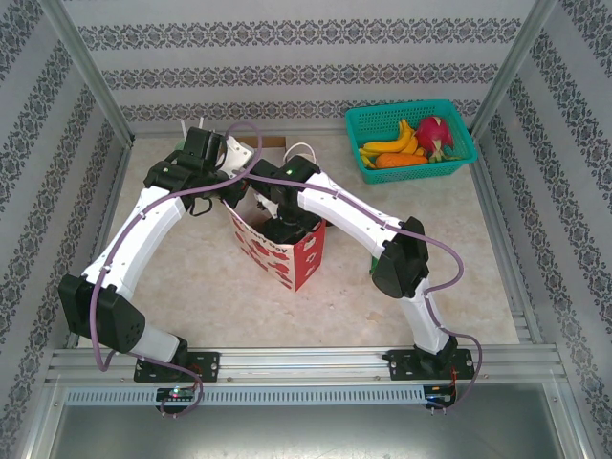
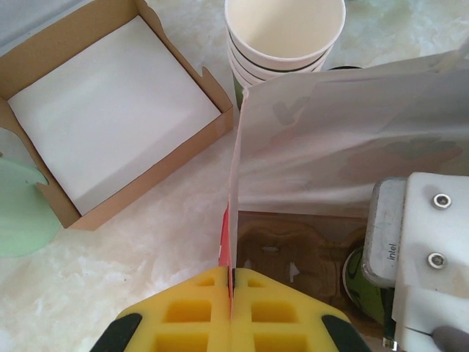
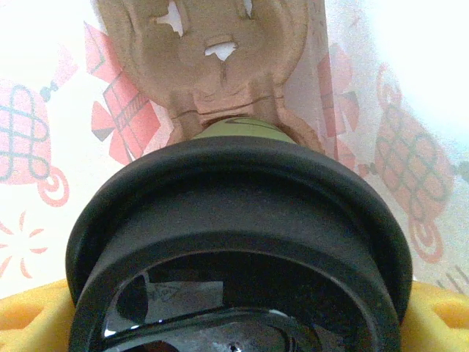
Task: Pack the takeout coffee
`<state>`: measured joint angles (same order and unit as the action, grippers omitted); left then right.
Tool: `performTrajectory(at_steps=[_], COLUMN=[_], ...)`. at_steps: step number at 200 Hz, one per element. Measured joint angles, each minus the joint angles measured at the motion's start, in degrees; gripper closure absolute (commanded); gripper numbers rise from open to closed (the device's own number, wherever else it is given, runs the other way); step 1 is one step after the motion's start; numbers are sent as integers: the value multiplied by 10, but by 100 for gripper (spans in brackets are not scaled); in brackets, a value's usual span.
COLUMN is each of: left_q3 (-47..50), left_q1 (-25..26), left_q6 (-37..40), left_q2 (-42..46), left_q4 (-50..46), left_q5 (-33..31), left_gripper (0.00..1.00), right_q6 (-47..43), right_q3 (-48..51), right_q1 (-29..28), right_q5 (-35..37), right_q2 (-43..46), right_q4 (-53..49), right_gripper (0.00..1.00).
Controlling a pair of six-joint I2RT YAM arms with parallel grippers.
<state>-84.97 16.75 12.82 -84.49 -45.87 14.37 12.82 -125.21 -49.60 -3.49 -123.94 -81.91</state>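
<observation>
Leftmost, through the left wrist camera: item one, a pale green holder (image 2: 18,213) at the frame's edge

Item two, an open brown box (image 2: 172,165) lined with white paper

Item three, a stack of lidless cups (image 2: 286,44) just beside the bag

Item four, my left claw (image 2: 231,282), pinched fully closed on the top edge of the paper bag (image 2: 330,147), whose mouth stands open

Item five, a cardboard cup carrier (image 2: 282,253) on the bag's floor

Item six, my right claw (image 3: 234,323), down inside the bag and spread wide, with a yellow pad (image 3: 22,323) against either side of the takeout coffee (image 3: 234,198). The cup is lid-up at the carrier, and I cannot tell whether it is seated in it

Item seven, far right on the surface (image 1: 191,277), a teal basket (image 1: 356,122) of fruit, well apart from the bag
</observation>
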Motion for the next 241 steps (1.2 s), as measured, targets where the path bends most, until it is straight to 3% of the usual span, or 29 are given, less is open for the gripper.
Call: performTrajectory(at_steps=[185, 241], left_q3=[0, 0], left_q1=[-3, -4], left_q6=[-9, -10], left_q2=[0, 2], left_q4=[8, 18], left_q5=[9, 32], left_gripper=[100, 100], right_q6=[7, 20], right_q3=[27, -47], right_q1=[11, 23], right_q5=[-21, -50], right_q2=[0, -28], right_q4=[19, -17], right_gripper=[51, 51])
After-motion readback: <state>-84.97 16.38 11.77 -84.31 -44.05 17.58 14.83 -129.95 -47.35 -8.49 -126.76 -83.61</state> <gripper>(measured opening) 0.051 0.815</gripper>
